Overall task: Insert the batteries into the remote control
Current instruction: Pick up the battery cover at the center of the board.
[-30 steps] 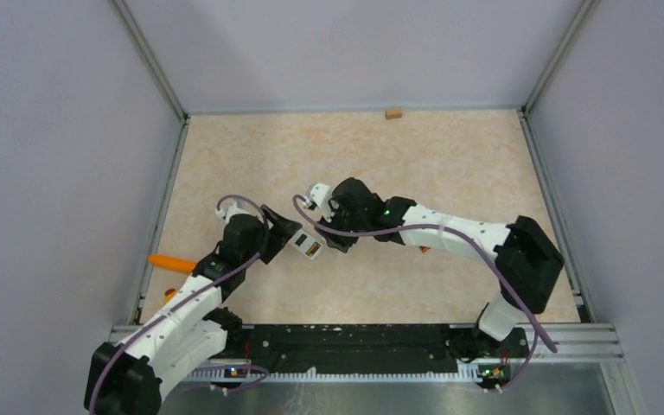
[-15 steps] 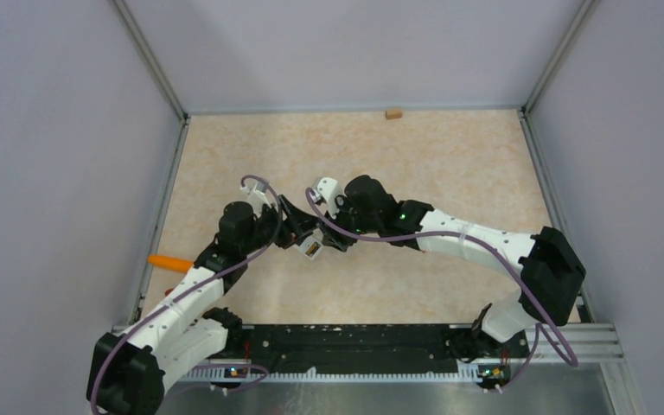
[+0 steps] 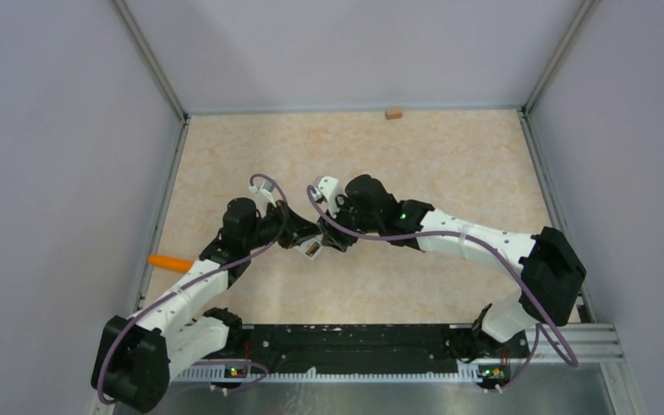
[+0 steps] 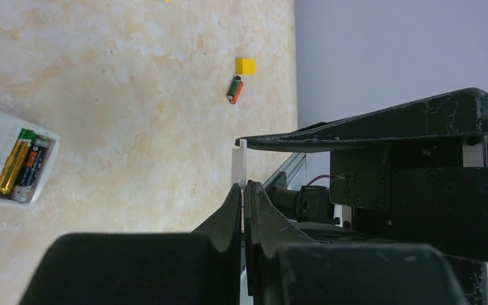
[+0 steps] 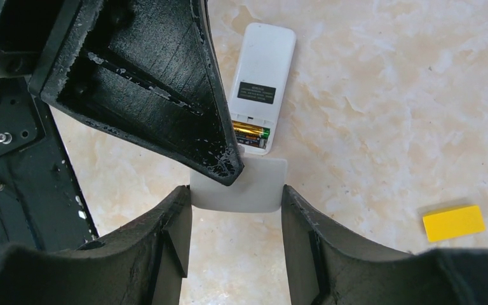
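Two batteries [image 5: 251, 133] lie in the remote [image 5: 264, 63]. Left gripper [image 4: 244, 190] and right gripper [image 5: 235, 196] both clamp the cover [image 5: 257, 184]; free the right only once the left's thin pinch looks firm.

The plate [image 5: 238, 184] sat between the two fingers of the right claw [image 5: 236, 194], touching both, while the left claw [image 4: 244, 190] pinched the same plate at its far edge. Just beyond the right claw the remote control [image 5: 264, 70] lay flat on the counter [image 3: 450, 164], with the batteries [image 5: 251, 133] side by side in the recess at its end nearest that claw, and a block [image 5: 454, 222] lay off to the claw's right. Well ahead of the left claw a loose battery [image 4: 235, 89] lay just beside a cube [image 4: 245, 65], with the remote control to that claw's left.
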You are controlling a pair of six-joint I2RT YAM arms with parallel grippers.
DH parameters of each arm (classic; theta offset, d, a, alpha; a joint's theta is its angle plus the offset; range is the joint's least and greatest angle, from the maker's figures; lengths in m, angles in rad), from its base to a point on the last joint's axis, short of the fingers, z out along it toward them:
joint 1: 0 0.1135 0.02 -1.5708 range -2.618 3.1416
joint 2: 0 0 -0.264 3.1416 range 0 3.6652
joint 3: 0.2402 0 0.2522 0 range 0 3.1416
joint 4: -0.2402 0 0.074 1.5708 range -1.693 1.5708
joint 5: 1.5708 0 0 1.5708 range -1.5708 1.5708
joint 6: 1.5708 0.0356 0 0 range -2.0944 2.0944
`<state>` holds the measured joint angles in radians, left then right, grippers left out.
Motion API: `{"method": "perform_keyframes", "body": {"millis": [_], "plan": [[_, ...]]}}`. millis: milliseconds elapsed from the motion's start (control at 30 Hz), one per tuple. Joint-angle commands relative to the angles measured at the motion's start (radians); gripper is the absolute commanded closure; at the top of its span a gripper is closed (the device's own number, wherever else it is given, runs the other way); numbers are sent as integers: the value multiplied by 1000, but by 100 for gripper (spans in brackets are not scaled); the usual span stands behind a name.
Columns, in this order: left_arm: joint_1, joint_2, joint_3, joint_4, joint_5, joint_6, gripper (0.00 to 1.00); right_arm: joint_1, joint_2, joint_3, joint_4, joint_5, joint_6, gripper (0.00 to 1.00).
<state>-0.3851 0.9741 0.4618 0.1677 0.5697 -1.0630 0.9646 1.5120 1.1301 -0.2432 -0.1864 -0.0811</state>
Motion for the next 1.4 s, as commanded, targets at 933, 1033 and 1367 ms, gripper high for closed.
{"method": "perform_keyframes", "body": {"millis": [933,1033,1367], "plan": [[87,72,67,411,119,-334,100,-207,-293,-396,746,-7,1389,35],[86,72,58,457,122,-367,100,-207,-260,-390,768,-33,1411,43],[86,72,56,502,126,-407,100,-207,-214,-384,868,-64,1423,58]]}}
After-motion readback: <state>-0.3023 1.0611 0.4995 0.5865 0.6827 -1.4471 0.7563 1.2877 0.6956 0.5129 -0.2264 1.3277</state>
